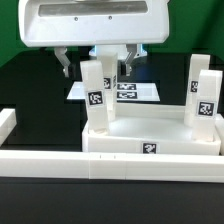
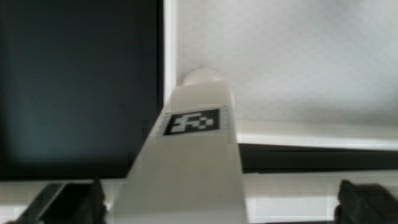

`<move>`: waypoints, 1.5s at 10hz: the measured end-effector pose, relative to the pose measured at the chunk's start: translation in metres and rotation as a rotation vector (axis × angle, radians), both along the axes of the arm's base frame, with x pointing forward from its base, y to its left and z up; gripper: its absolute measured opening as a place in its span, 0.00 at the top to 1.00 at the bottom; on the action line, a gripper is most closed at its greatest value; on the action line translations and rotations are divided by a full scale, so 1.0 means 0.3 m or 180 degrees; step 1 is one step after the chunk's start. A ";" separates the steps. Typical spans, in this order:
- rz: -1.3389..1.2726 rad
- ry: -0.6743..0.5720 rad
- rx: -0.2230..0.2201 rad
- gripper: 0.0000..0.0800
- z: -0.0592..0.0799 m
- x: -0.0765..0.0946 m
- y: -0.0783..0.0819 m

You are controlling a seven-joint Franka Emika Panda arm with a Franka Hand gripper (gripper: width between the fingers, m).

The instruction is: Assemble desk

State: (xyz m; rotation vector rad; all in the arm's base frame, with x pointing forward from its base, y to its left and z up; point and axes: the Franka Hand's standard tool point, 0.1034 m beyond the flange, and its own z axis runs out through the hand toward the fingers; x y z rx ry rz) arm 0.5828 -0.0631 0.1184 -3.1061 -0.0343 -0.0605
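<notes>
White plastic makes up nearly everything here: the desk's tabletop lies flat on the black table, a small gap away from the long low border wall that runs along its near side. Four legs stand upright on the tabletop: two at the end toward the exterior view's left, and two close together, one behind the other, at the opposite end. Each leg carries a black-and-white tag. Behind the tabletop the marker board lies flat on the table. The gripper hangs just above one of the left legs, fingers spread wide with the leg's top between them. In the wrist view that leg rises between the two dark fingertips, apart from both, its tag facing the camera.
</notes>
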 end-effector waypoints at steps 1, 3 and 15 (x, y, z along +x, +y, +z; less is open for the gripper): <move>0.0135 -0.0001 -0.0014 0.19 0.000 -0.001 -0.003; 0.0255 -0.0003 -0.0024 0.35 0.000 -0.001 -0.009; -0.1692 0.0064 0.0093 0.64 -0.006 -0.006 -0.020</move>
